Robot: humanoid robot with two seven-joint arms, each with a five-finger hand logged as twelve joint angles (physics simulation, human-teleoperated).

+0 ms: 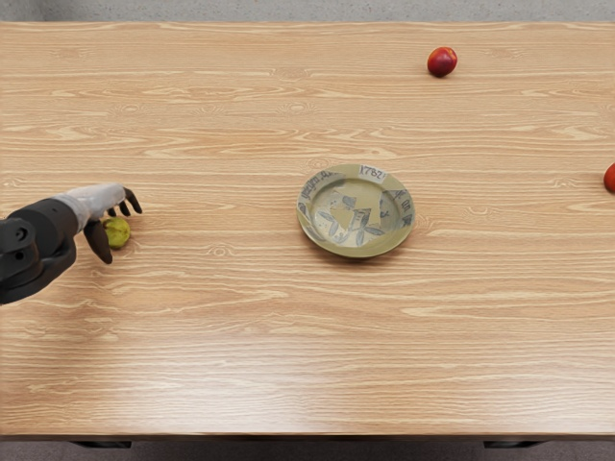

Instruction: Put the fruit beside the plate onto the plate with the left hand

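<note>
A wooden table (288, 365) fills the view, and a little right of its middle stands a round, shallow plate (396, 233), olive at the rim, with a grey-blue pattern and a small white label at its far edge. The pattern shows whole from rim to rim, and every fruit in sight lies on the bare wood, off the plate. The left hand (101, 207) reaches in from the left edge on a dark forearm with a pale grey back to the hand. It sits low over the table at the far left, well apart from the plate. Its fingers (134, 204) are apart and lightly curved, their dark tips pointing right and a little down, while the thumb (98, 242) hangs on the near side. Between thumb and fingers lies a small yellow-green fruit (118, 232), resting on the table just beside the thumb. A strip of wood shows between the fruit and the fingertips, so the hand straddles the fruit and is not closed on it; whether the thumb touches it cannot be told. A red fruit (442, 61) lies near the far edge, right of the plate and well apart from it. Another red object (610, 178) is cut off by the right edge, about level with the plate's far rim.
</note>
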